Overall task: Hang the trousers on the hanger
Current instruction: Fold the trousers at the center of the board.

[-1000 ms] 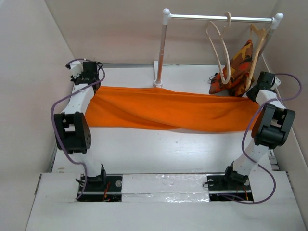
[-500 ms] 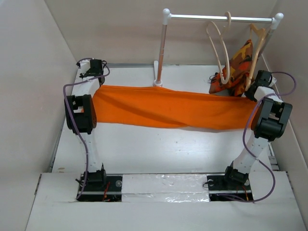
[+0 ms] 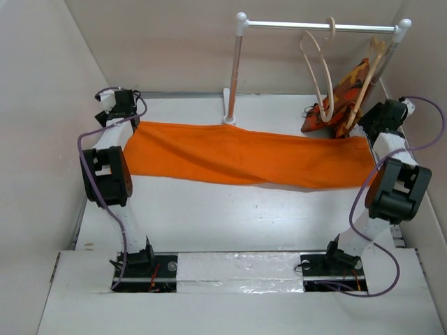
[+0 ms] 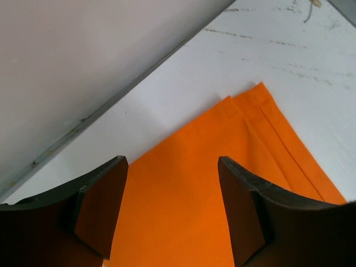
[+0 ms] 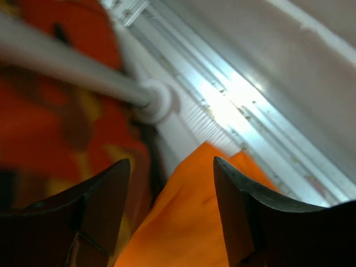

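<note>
Trousers (image 3: 244,157) flat on the table (image 3: 244,223), left pincer (image 4: 171,165) and right pincer (image 5: 171,163) agape, empty, over opposite ends

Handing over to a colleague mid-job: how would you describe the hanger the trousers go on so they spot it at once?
Find the white rail standing at the far right of the table. Two pale wooden hangers hang from it; the hanger you want is the left one, with thin rounded loop arms. It is bare, whereas its right neighbour carries a camouflage garment.
</note>
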{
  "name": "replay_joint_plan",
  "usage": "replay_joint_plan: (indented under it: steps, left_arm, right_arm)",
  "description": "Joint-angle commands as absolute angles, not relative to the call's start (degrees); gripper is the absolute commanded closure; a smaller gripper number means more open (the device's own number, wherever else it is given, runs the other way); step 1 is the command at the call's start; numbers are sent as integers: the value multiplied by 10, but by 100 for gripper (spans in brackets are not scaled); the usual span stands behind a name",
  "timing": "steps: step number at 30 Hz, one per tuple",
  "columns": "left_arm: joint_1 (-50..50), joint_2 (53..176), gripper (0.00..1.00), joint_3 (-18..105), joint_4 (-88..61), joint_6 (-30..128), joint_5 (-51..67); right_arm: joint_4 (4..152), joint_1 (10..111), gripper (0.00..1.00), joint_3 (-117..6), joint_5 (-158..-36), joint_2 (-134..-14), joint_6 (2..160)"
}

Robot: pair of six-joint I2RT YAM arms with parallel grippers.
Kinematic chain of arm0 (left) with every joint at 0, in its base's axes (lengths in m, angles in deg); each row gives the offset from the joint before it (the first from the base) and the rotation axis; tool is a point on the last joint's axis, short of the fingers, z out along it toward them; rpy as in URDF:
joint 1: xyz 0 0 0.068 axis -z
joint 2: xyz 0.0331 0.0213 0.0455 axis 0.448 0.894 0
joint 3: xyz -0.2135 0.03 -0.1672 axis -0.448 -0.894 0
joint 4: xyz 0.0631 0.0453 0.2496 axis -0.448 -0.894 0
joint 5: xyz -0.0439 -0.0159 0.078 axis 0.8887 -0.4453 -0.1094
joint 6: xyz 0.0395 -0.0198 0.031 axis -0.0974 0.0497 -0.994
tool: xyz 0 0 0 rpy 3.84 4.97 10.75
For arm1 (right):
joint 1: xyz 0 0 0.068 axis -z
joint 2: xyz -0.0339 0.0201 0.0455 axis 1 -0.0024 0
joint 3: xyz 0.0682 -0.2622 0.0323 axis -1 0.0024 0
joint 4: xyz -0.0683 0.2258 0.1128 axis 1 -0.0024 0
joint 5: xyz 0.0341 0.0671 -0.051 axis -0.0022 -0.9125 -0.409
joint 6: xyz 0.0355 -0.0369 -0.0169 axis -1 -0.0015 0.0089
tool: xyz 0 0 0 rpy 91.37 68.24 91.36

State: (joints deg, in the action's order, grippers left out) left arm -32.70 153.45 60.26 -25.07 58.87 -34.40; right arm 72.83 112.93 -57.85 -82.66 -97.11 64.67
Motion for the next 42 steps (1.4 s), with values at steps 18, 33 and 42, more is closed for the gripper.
replay_joint_plan:
  steps: [18,33,42]
  left_arm:
    - [-355,1282,35,261,-270,781,-117]
    - [-374,1415,46,305,-241,826,-118]
    - [-374,1456,89,348,-224,778,-102]
  right_arm:
    - [1082,969,100,-166,-989,-734,560]
    - [1111,802,93,-142,-1002,-706,584]
    - [1105,698,92,-121,-989,-669,609]
